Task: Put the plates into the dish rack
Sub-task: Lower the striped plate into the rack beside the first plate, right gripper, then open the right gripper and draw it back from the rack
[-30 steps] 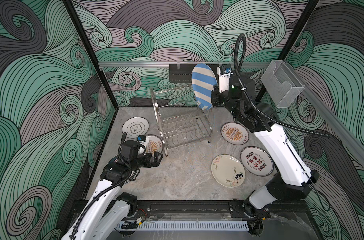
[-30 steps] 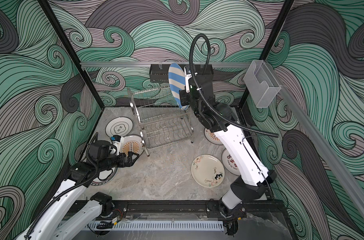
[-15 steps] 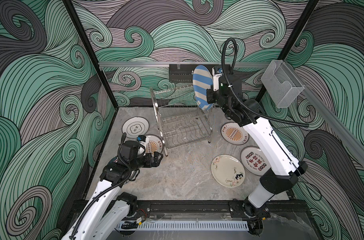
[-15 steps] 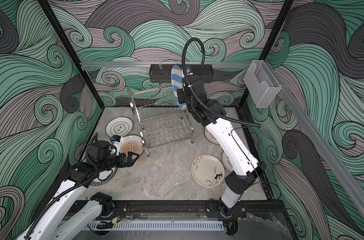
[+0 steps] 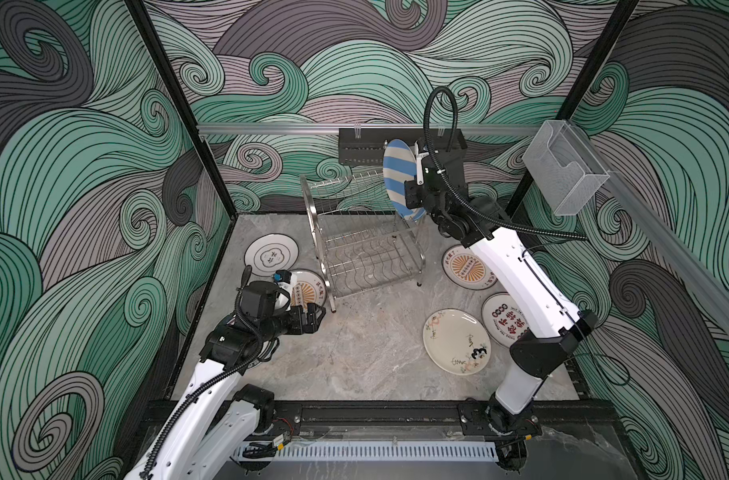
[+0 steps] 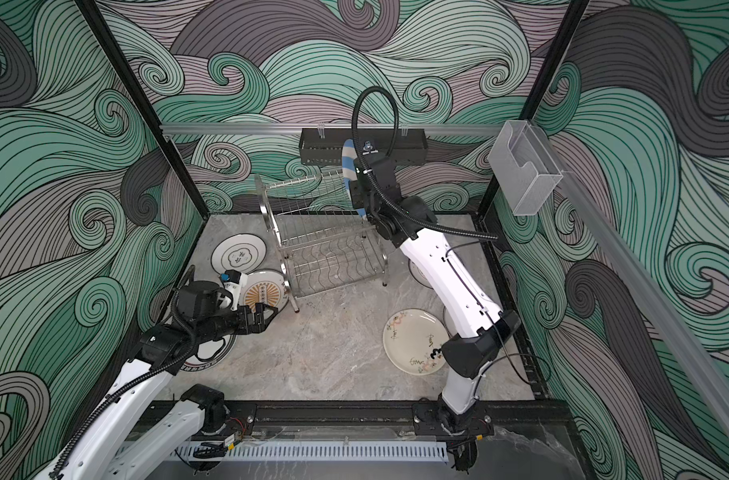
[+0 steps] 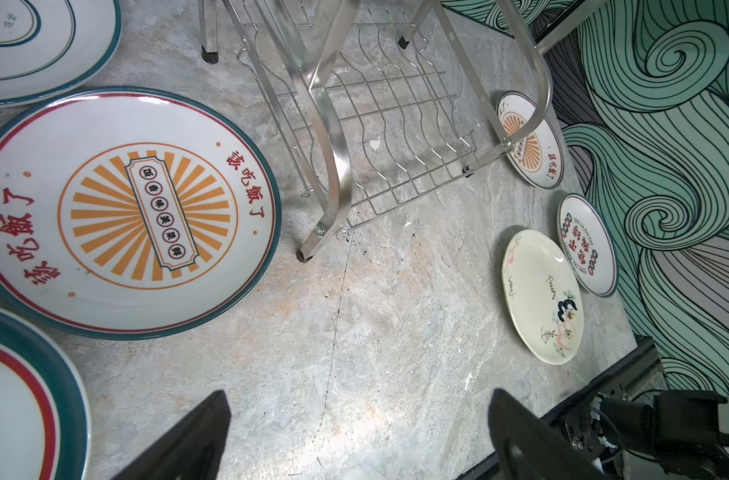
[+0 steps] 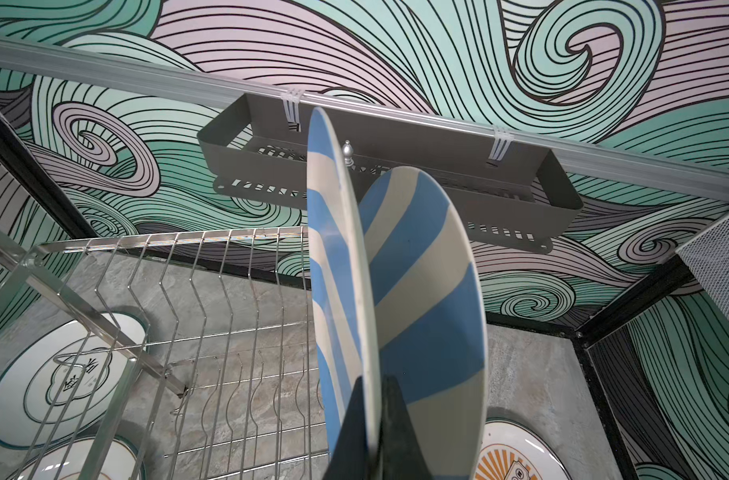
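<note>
- Over the right end of the dish rack (image 5: 354, 249), we see the right gripper (image 8: 373, 399) clenched on the rim of a blue-and-white striped plate (image 8: 333, 249), which is held on edge.
- A second striped plate (image 8: 429, 299) stands just beside it.
- The left gripper (image 7: 354, 436) hangs with its jaws released over the bare table (image 7: 375, 332), near an orange-sunburst plate (image 7: 126, 208).
- Other plates, among them the cream plate (image 5: 456, 340), lie flat on either side of the rack.
</note>
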Motion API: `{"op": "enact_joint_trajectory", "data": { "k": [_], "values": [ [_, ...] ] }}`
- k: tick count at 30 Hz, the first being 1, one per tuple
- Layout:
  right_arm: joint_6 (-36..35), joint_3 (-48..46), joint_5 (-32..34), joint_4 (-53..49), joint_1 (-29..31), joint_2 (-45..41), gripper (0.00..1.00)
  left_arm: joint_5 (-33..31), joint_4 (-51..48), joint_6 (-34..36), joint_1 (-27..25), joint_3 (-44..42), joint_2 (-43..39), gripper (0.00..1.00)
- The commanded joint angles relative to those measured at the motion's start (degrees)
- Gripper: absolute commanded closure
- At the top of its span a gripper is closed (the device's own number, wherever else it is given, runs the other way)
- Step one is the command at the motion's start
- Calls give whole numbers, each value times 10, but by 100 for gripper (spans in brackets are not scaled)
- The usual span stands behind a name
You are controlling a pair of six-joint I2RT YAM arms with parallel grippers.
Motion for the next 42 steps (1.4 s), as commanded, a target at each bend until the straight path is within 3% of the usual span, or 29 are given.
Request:
{"op": "enact_joint_trajectory", "data": {
  "k": [1, 17, 23, 32, 42],
  "values": [
    [14, -5, 24, 35, -4, 1, 100, 7, -3, 9, 6, 1, 1, 1],
    [36, -14, 17, 17, -4, 14, 100, 14, -1, 9, 13, -1, 6, 2],
    [37, -15, 5, 4, -3, 14, 79, 17, -1, 9, 15, 0, 7, 1],
    [20, -3, 1, -11, 1, 14, 68, 17, 0, 9, 15, -1, 2, 1],
    [-28, 59, -23, -56, 5, 11, 42, 18, 0, 8, 15, -1, -1, 1]
  ]
}}
